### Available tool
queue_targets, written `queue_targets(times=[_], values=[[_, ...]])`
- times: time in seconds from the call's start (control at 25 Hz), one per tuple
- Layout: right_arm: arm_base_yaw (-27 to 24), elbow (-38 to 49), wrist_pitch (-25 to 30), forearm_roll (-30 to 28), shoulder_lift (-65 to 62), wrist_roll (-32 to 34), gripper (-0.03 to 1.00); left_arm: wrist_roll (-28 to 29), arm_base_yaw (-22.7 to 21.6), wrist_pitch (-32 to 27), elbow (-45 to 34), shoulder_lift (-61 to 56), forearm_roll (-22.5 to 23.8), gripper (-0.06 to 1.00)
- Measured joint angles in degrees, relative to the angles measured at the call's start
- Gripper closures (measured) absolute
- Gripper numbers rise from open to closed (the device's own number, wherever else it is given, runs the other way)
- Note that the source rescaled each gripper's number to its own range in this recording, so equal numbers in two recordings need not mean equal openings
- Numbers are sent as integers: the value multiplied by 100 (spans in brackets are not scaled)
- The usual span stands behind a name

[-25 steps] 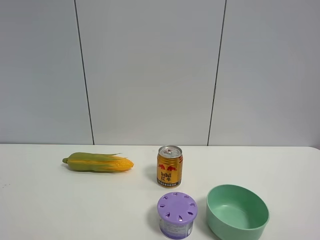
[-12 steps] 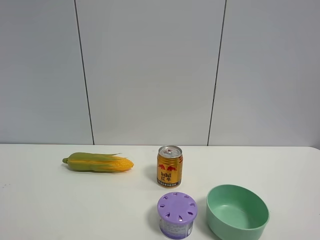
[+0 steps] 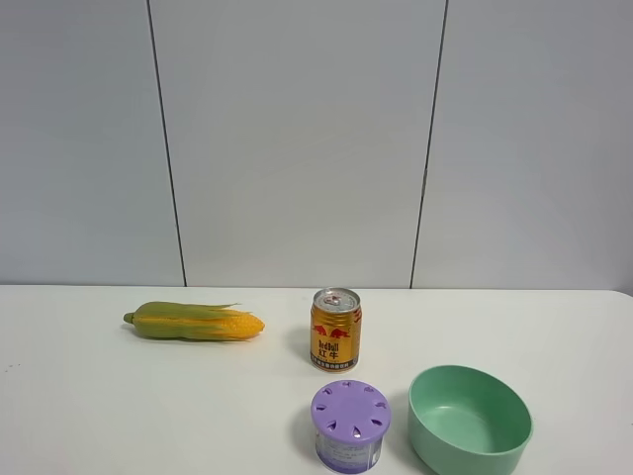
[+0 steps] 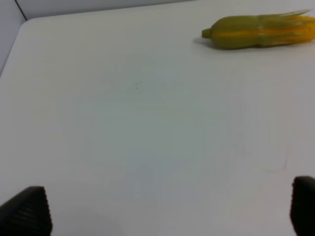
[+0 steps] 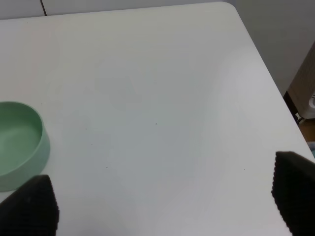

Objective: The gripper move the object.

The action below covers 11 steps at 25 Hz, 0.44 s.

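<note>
The mint-green bowl (image 3: 470, 420) sits empty and upright on the white table at the front right; part of it shows in the right wrist view (image 5: 19, 143). Neither arm shows in the exterior high view. The left gripper (image 4: 162, 206) is open above bare table, its two black fingertips (image 4: 27, 211) wide apart, far from the bowl. The right gripper (image 5: 162, 196) is open too, its fingertips (image 5: 295, 189) wide apart, with the bowl off to one side near one fingertip and not touched.
A gold can (image 3: 335, 329) stands mid-table. A purple-lidded container (image 3: 350, 426) stands just left of the bowl. A corn cob (image 3: 195, 322) lies at the left, also in the left wrist view (image 4: 258, 32). The table's right edge and corner (image 5: 256, 54) lie near the right gripper.
</note>
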<state>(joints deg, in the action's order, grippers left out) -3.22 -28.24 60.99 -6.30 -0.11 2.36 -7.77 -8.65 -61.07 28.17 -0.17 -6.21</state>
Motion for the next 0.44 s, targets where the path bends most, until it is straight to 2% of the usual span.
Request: queue_targets(times=[0.44], values=[[0, 0, 0, 0, 0, 0, -3, 4, 0, 0, 0, 0, 0, -5]])
